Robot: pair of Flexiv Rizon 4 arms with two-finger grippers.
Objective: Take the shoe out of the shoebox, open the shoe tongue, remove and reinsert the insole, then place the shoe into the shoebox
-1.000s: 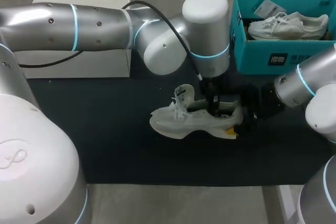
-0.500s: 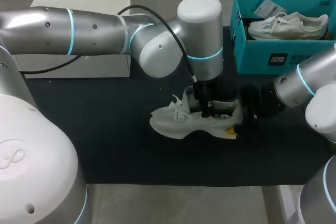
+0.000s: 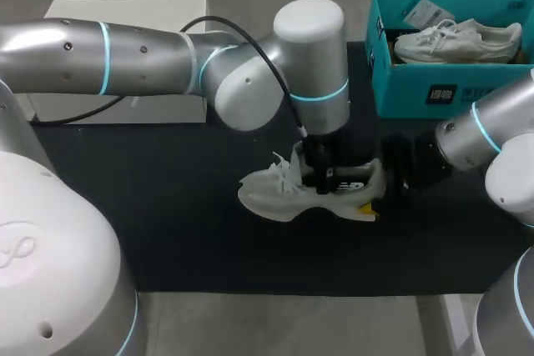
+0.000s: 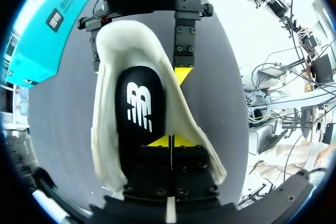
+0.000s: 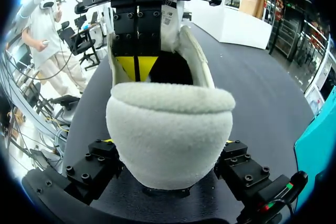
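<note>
A white shoe (image 3: pixel 279 196) lies on its sole on the dark mat, toe to the left. My right gripper (image 3: pixel 385 183) is shut on its padded heel (image 5: pixel 170 135), a finger (image 5: pixel 97 163) pressed to each side. My left gripper (image 3: pixel 322 174) points straight down into the shoe's opening, behind the tongue and laces. Its yellow tips (image 4: pixel 170 141) are pressed together, shut, just over the black insole (image 4: pixel 139 106) with a white logo. Whether they pinch the insole is hidden. The teal shoebox (image 3: pixel 450 89) stands at the back right.
A second white shoe (image 3: pixel 455 42) and a tag lie inside the shoebox. A white box (image 3: pixel 125 97) sits at the back left, behind my left arm. Bare dark mat (image 3: pixel 192 239) stretches in front of and left of the shoe.
My left arm has shifted left along the shoe, from the heel end of the opening toward the tongue, and lowered a little. The right gripper and the shoe have stayed put.
</note>
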